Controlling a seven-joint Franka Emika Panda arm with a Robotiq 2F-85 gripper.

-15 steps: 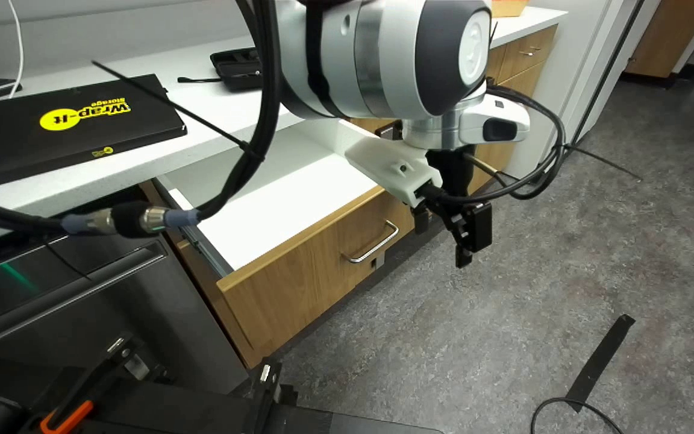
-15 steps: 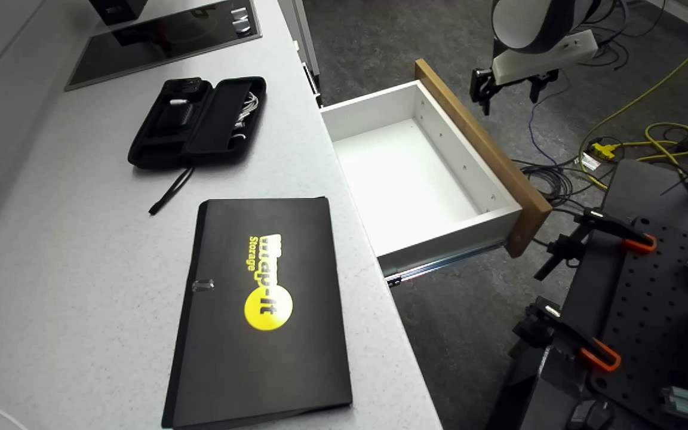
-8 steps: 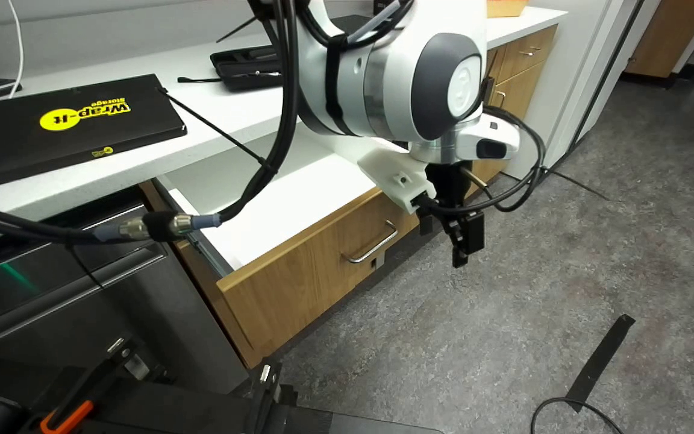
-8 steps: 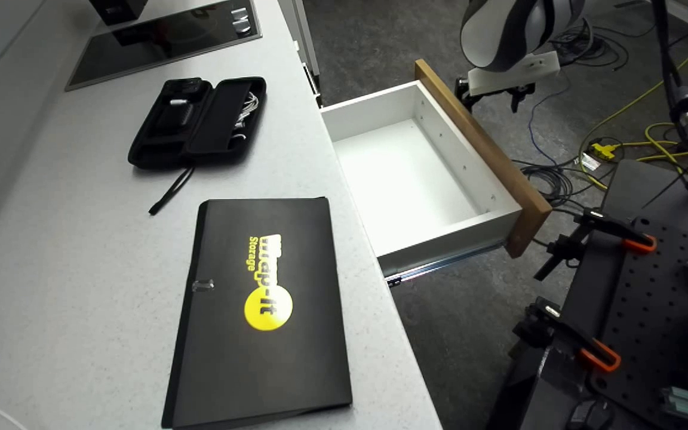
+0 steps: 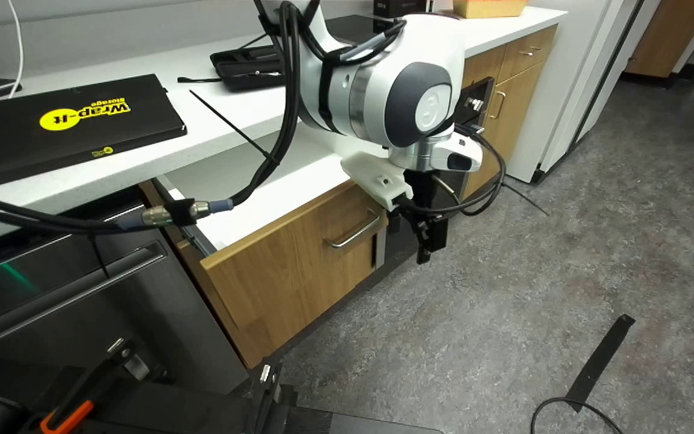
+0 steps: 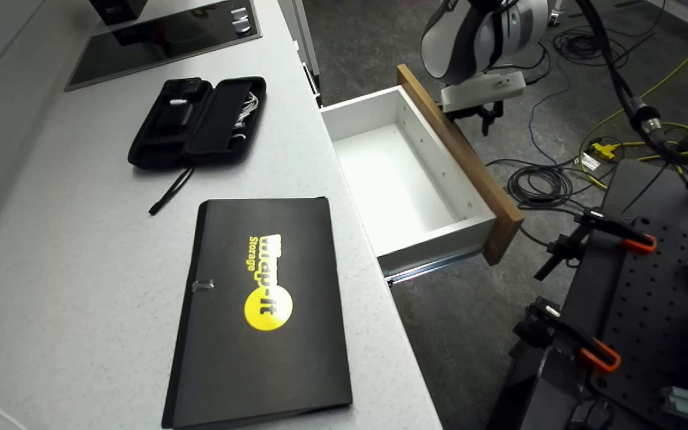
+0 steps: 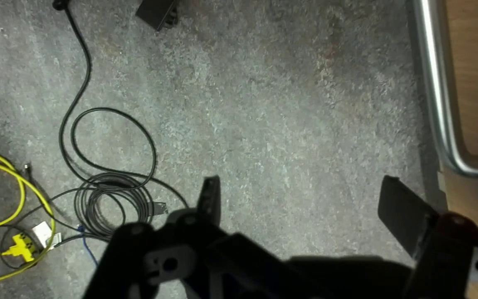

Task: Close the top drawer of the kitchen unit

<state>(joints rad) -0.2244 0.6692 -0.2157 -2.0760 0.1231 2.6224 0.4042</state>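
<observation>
Grey floor (image 5: 503, 289), white countertop (image 6: 99, 286) and the extended top drawer (image 5: 287, 256)

The countertop caps the kitchen unit (image 5: 515, 96), a long run with light wood fronts. From beneath its edge the top drawer stands out over the floor, white interior (image 6: 389, 179) exposed, with a metal runner (image 6: 436, 267) visible along one side in an exterior view. The robot arm (image 5: 371, 99) is on the outer side of the wood front (image 6: 461, 152) in both exterior views, its gripper (image 7: 301, 195) directed downward just beside that front, toward one end. The gripper is released: its fingers (image 7: 401, 209) stand wide apart, with floor showing between them. One finger lies near the silver bar handle (image 7: 437, 83), seen at the edge of the wrist view; whether it touches the drawer cannot be told. On the countertop are a black box (image 6: 260, 340) with yellow lettering, an unfolded black case (image 6: 215, 125) with a short strap (image 6: 171, 190) and, farther along, a dark glass cooktop (image 6: 159, 51). On the floor, a coiled black cable (image 7: 116, 184) lies near a yellow cable (image 7: 40, 197) and a yellow socket block (image 7: 24, 248).
</observation>
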